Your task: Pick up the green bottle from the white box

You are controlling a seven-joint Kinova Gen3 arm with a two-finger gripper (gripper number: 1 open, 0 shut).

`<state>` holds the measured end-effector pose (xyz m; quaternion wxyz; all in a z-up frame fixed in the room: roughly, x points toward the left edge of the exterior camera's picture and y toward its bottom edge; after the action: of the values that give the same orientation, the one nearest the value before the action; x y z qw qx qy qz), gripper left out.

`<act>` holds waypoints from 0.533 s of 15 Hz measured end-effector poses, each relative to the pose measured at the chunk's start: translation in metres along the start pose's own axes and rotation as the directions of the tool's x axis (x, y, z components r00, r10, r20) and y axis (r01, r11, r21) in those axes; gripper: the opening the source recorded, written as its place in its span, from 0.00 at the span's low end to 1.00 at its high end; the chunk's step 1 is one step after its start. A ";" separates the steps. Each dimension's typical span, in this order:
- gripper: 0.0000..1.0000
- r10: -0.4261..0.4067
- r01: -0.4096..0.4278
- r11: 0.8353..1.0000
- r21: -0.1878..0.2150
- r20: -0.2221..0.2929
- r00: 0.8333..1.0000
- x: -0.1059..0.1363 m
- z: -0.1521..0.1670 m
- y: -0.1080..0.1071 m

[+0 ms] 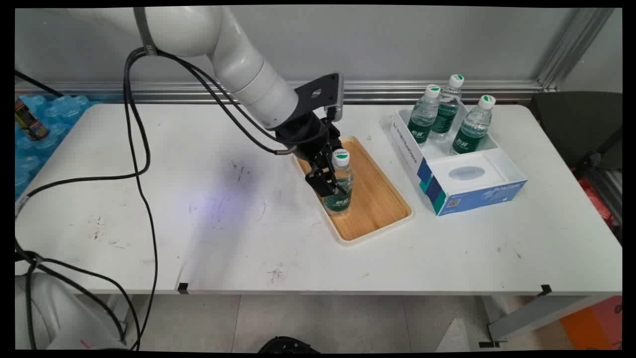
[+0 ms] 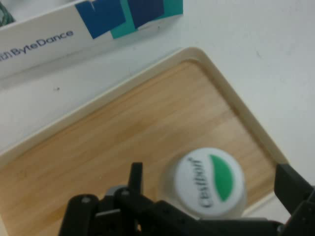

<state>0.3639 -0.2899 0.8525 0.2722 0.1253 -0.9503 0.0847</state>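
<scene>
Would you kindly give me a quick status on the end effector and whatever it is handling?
End effector shut on water bottle. Bottle upright on wooden tray. Three more bottles in white box, apart to the side.

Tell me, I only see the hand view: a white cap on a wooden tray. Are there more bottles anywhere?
Observer: Yes, three more bottles stand in the far end of the white box, right of the tray.
Operator: Is my bottle standing up?
Observer: Yes, the bottle stands upright near the tray's left rim, with the end effector level with its middle.
</scene>
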 end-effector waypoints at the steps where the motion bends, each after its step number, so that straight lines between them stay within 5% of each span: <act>1: 1.00 -0.003 0.003 1.000 -0.001 0.002 1.000 -0.001 -0.001 0.000; 8: 1.00 -0.021 0.021 1.000 -0.003 0.006 1.000 0.002 -0.019 0.004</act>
<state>0.3706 -0.2825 0.8691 0.2702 0.1350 -0.9499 0.0799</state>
